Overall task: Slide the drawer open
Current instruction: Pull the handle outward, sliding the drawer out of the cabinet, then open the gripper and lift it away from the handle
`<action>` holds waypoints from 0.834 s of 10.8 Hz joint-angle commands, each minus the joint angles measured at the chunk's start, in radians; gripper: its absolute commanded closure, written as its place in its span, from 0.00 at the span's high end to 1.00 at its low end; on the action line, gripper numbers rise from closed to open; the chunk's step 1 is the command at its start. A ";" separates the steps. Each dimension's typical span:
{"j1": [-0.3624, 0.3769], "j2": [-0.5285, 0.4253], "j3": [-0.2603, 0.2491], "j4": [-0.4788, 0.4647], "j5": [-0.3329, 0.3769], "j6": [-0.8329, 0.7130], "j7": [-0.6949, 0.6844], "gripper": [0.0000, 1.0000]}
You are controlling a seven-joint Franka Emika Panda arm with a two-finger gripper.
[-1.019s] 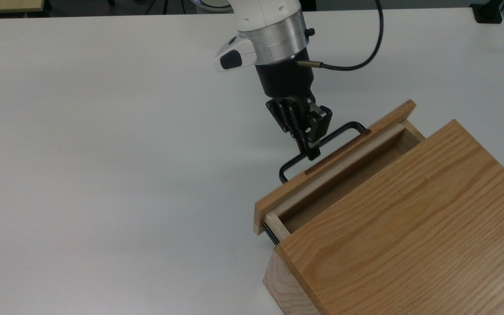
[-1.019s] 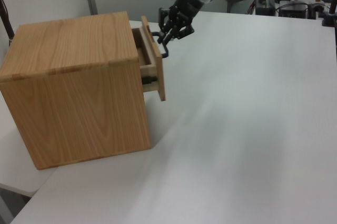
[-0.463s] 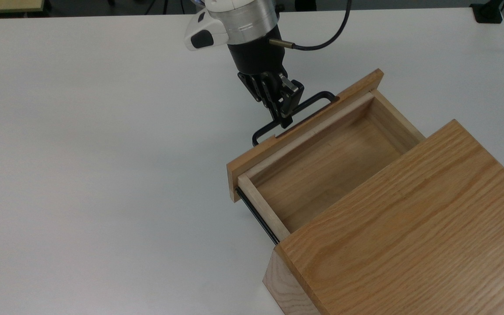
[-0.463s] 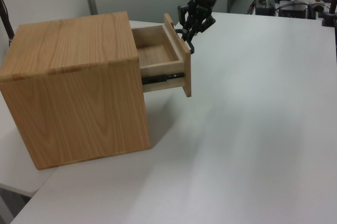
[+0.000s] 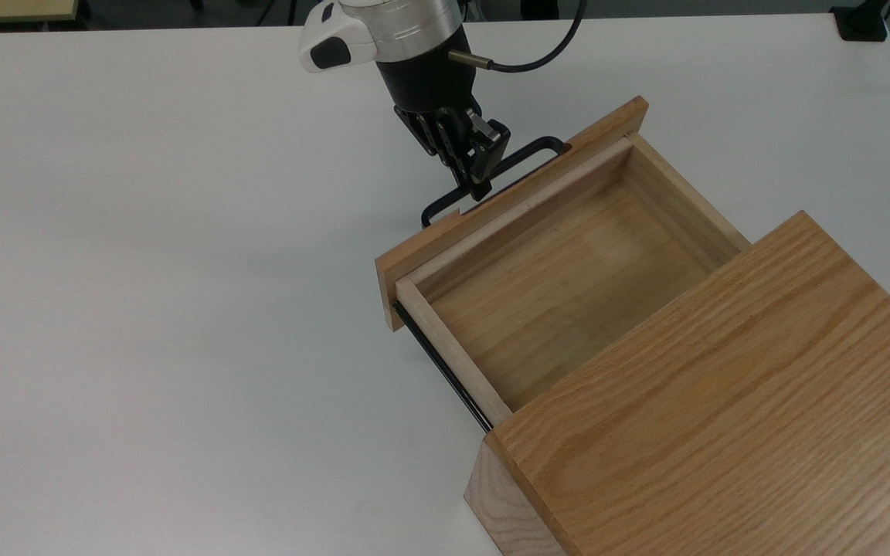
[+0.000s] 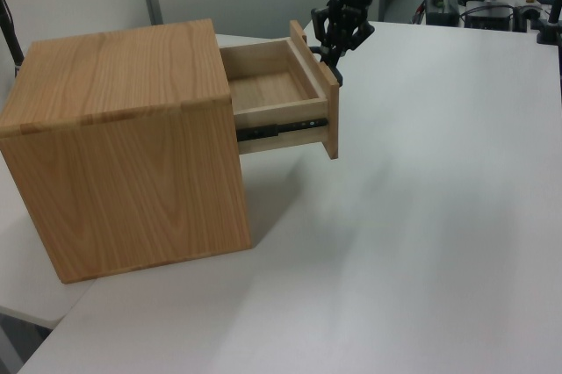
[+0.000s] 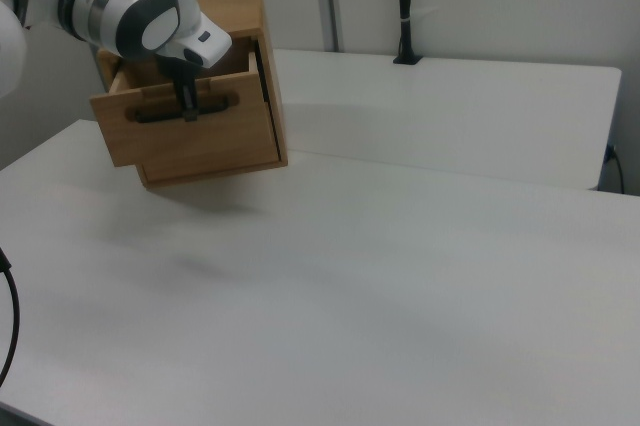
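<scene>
The drawer (image 5: pixel 568 286), a light-wood tray with an oak front panel (image 5: pixel 491 216), stands pulled far out of the oak box casing (image 5: pixel 723 401), its inside bare. A black side rail (image 5: pixel 445 371) shows along its near side. My gripper (image 5: pixel 480 184) reaches down from the top view's upper left, shut on the middle of the thin black U-shaped handle (image 5: pixel 541 147). In the left view the drawer (image 6: pixel 277 93) juts to the right of the casing (image 6: pixel 123 146), with the gripper (image 6: pixel 338 47) at its front. The right view has the gripper (image 7: pixel 187 106) on the handle (image 7: pixel 155 114).
The casing sits at a corner of a wide white table (image 5: pixel 182 270), with open surface in front of the drawer. A black cable (image 5: pixel 538 58) loops from the wrist. A black mount (image 5: pixel 862 23) sits at the far table edge, and a black post (image 7: pixel 403 6) rises behind.
The drawer has slid out from a narrow gap to far out, toward the top view's upper left. My gripper moved that way with the handle in it.
</scene>
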 commanded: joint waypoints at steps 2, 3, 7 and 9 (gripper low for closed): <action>-0.037 -0.057 0.001 -0.069 -0.032 -0.084 -0.051 0.06; -0.038 -0.059 0.001 -0.069 -0.032 -0.098 -0.051 0.07; -0.060 -0.075 -0.007 -0.065 -0.030 -0.144 -0.044 0.76; -0.066 -0.080 -0.008 -0.062 -0.030 -0.161 -0.039 0.97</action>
